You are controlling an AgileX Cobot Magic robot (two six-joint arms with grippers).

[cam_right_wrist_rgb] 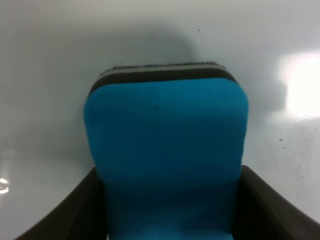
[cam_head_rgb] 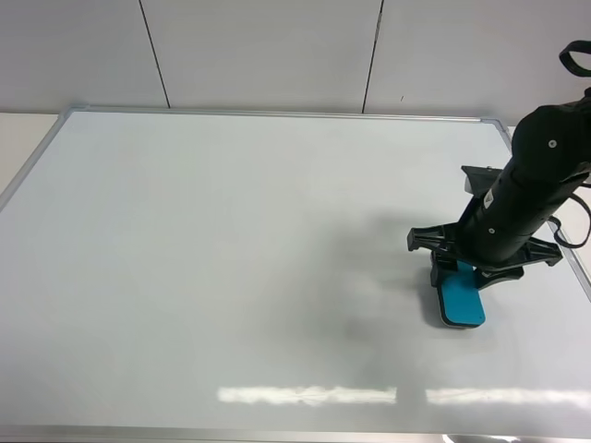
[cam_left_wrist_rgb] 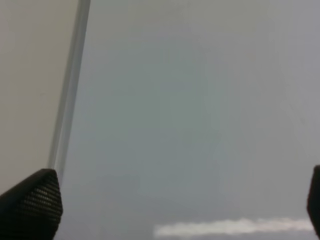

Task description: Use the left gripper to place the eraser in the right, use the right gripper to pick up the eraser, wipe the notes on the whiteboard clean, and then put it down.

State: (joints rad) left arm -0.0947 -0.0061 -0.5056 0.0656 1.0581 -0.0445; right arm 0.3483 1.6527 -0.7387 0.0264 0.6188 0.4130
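Note:
The whiteboard (cam_head_rgb: 231, 258) fills the table, glossy white in a thin silver frame. The teal eraser (cam_head_rgb: 461, 305) lies felt-side down on the board at the right. My right gripper (cam_head_rgb: 460, 275) is shut on its far end. In the right wrist view the eraser (cam_right_wrist_rgb: 165, 150) sits between the two black fingers (cam_right_wrist_rgb: 75, 210), which press on its sides. No red notes show anywhere on the board. My left gripper (cam_left_wrist_rgb: 172, 205) is out of the exterior view. Its wrist view shows the fingertips (cam_left_wrist_rgb: 30, 205) far apart, open and empty, over the board beside the frame (cam_left_wrist_rgb: 70, 100).
A pale panelled wall (cam_head_rgb: 268, 46) runs behind the board. A strip of beige table (cam_head_rgb: 18, 138) shows beyond the left frame. A bright light reflection (cam_head_rgb: 305, 395) lies along the board's front. The right arm (cam_head_rgb: 536, 175) slants in from the right edge.

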